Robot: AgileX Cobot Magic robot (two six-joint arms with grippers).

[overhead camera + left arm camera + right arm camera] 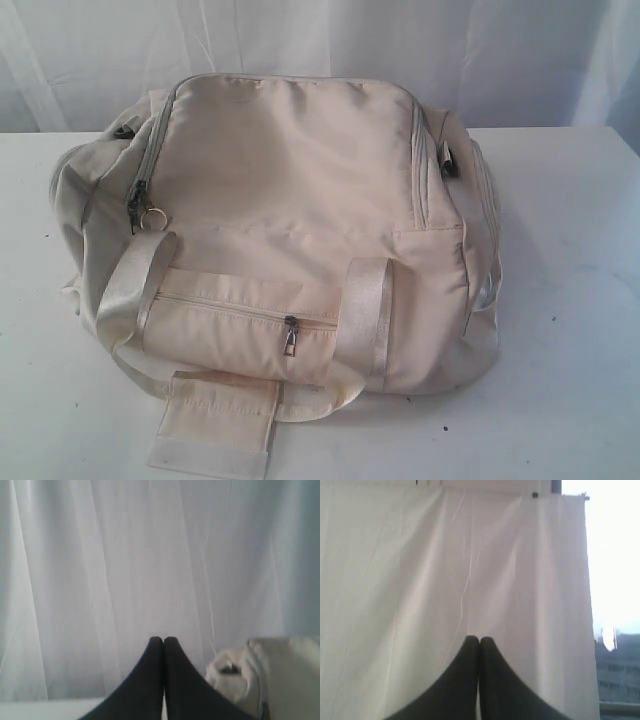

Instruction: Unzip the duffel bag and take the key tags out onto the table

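With left gripper and right gripper pressed together, we may drag the limp bag tugging its nine-o'clock zip pull.

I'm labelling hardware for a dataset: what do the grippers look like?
The left gripper and right gripper look alike: two smooth matte black fingers each, broad at the base, tapering to rounded tips. No cables or markings show.
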